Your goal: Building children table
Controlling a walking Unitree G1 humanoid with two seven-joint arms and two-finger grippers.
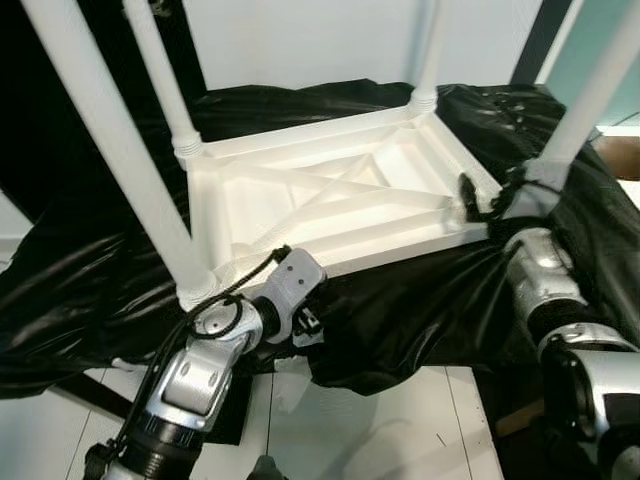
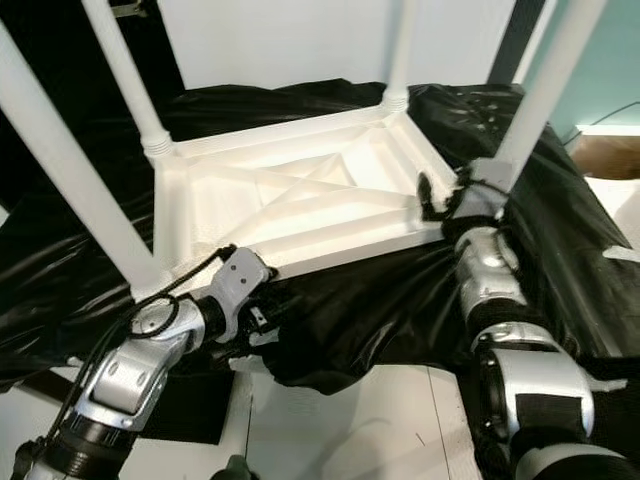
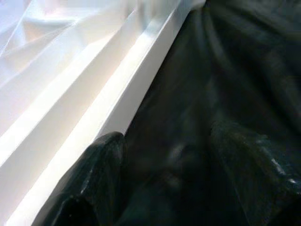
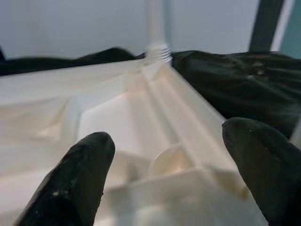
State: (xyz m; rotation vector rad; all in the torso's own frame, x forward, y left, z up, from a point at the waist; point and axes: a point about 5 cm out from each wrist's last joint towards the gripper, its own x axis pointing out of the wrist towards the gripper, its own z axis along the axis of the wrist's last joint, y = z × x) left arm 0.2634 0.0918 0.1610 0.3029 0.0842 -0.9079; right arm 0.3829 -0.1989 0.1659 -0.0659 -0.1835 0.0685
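Note:
A white plastic children's table [image 1: 330, 200] lies upside down on a black cloth [image 1: 400, 320], its ribbed underside facing up. Three white legs [image 1: 160, 90] stand up from its corners, and a fourth leg [image 1: 590, 90] rises by the near right corner with its base hidden behind my right wrist. My right gripper [image 1: 490, 195] is open and straddles that near right corner. One finger [image 4: 75, 179] sits inside the frame and the other [image 4: 263, 165] outside it. My left gripper [image 1: 305, 320] is low against the table's front edge [image 3: 117, 94], beside the near left leg [image 1: 110, 140].
The black cloth hangs over the front and sides of the support. Below it lies a white plank floor [image 1: 380, 430]. A pale wall [image 1: 320, 40] stands behind, with a dark post [image 1: 535, 40] at the back right.

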